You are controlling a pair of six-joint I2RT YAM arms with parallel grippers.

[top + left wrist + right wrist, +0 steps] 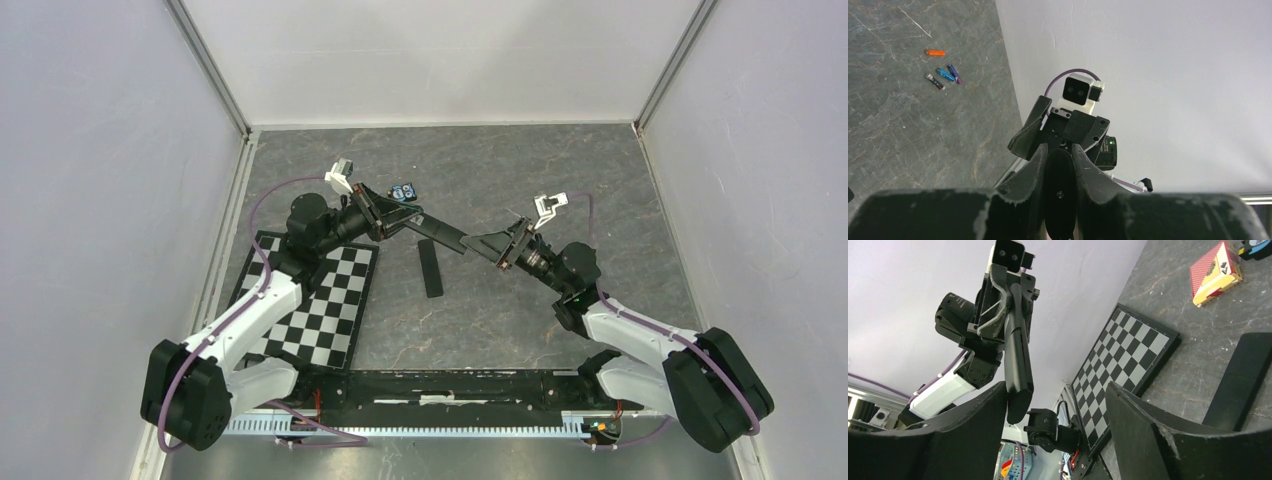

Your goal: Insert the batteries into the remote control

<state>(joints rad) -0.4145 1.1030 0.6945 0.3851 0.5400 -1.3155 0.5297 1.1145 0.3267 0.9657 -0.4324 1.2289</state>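
The grey stone-patterned table (560, 180) carries a black-and-white chessboard (310, 300) on its left side, under the left arm. Above the middle of the table the two arms face each other.

The left gripper (1059, 160) is closed tight on one end of the black remote control (1016, 355), which it holds in the air, pointing toward the right arm. The right gripper (1057, 390) stands wide open and grips nothing. The free end of the remote control hangs between its fingers, close to one of them – whether it touches cannot be told.

A second black remote (431, 267) lies flat on the table just below the two grippers. A red-and-yellow card box (1215, 272) lies beyond the chessboard, and a small blue-and-black gadget (404, 191) sits near it, toward the back wall.

The batteries (945, 75) – an orange cell, a blue one, a purple one and a darker one – lie loose on the table under the right arm, well apart from the remote control.
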